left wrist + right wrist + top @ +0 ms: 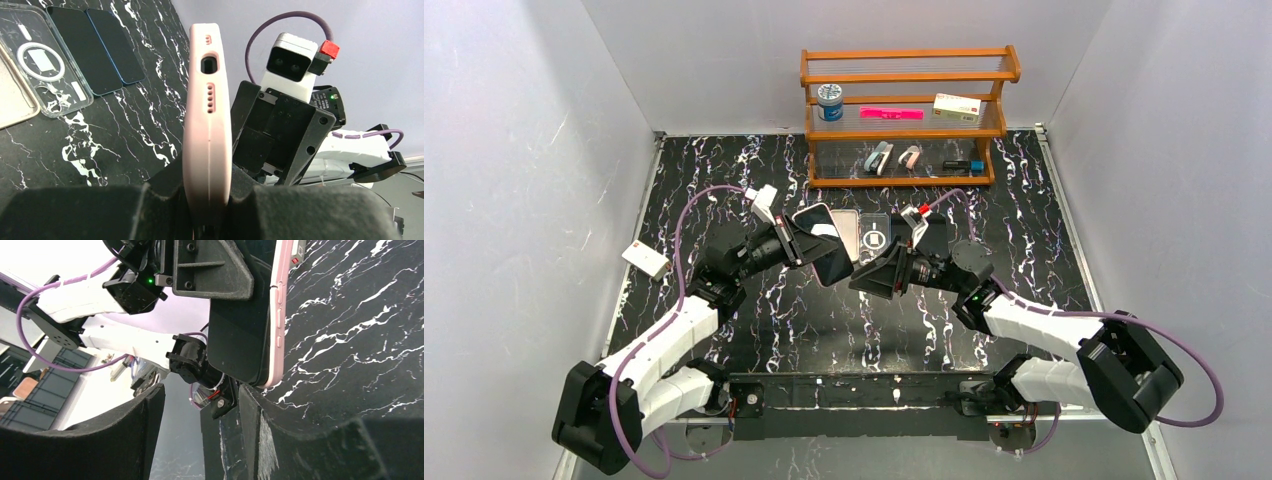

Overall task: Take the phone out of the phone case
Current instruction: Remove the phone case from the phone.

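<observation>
phone in pink case, clamped in left gripper, mid-table

- white box: flat at the left edge of the table, well apart from both arms.
- left gripper: closed on the pink case, which lies roughly level between its fingers, port end facing the wrist camera, raised over the middle of the table.
- phone: seated in the pink case, dark screen showing, pink rim all along its side.
- clear case: flat on the table, to the right of the held phone. two dark phones lie flat beside it.
- right gripper: fingers apart, gripping nothing. the near end of the cased phone sits just at one finger; contact cannot be told.
- shelf: wooden, at the far edge, right of centre, with small items on its levels.
</observation>
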